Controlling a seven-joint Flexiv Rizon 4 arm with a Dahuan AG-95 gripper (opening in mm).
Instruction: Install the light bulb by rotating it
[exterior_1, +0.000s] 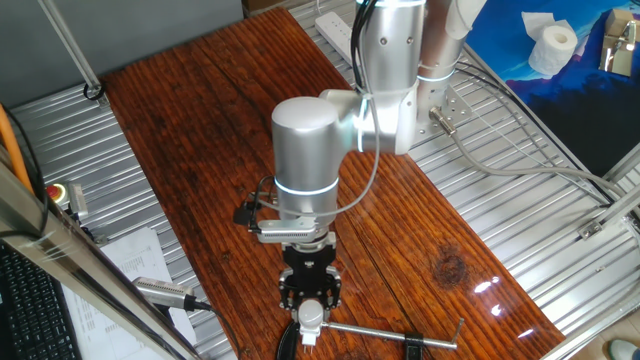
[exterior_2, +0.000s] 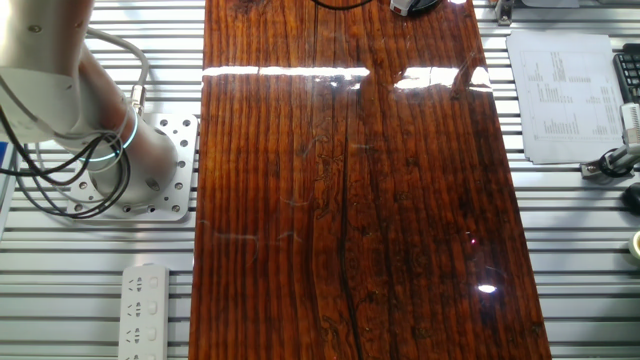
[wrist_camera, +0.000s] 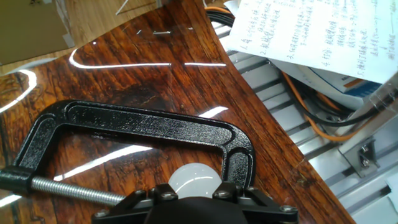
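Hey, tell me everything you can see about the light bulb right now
The light bulb is small, white and frosted, with a smooth rounded dome. In the hand view only the dome shows, just above the gripper, inside the black clamp. In one fixed view it sits between the jaws at the wooden table's near edge. Its base shows there, below the fingers.

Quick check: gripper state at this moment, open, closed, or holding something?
Gripper: fingers set around the light bulb beside the black clamp; whether they actually pinch it cannot be told.
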